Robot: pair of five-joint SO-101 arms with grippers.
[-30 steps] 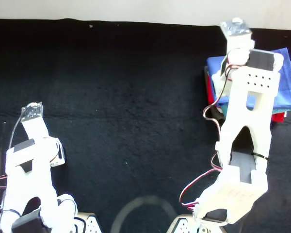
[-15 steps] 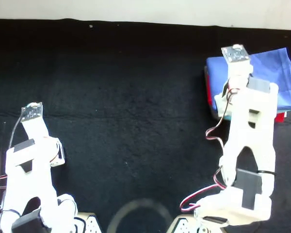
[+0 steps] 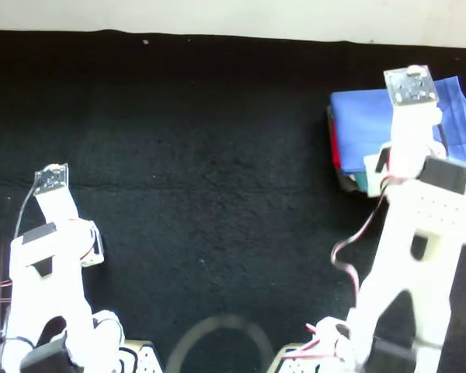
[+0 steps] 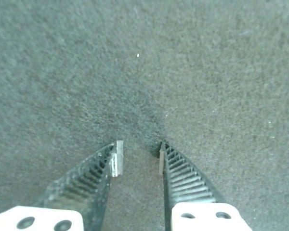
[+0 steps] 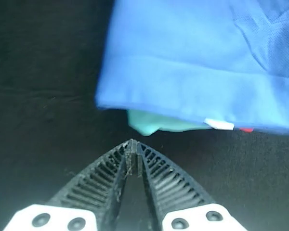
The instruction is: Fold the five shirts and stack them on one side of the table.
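Note:
A stack of folded shirts lies at the table's back right, with a blue shirt [image 3: 361, 116] on top, a red edge [image 3: 335, 153] and a teal corner [image 3: 360, 181] under it. My right arm [image 3: 419, 202] stands over the stack's right part. In the right wrist view the blue shirt [image 5: 197, 62] covers a pale green one [image 5: 154, 123] and a red sliver [image 5: 247, 129]. My right gripper [image 5: 131, 145] is shut on nothing, just short of the stack's edge. My left arm [image 3: 50, 241] rests at the front left, and my left gripper [image 4: 138, 151] stands open over bare cloth.
A black cloth [image 3: 210, 155] covers the whole table, and its far edge meets a pale wall [image 3: 217, 15]. Red and white cables [image 3: 357, 249] hang beside my right arm. A faint ring mark [image 3: 221, 338] shows at the front middle.
My right arm has swung to the right and drawn back toward the front, so more of the blue shirt's left half shows. The left arm has not moved.

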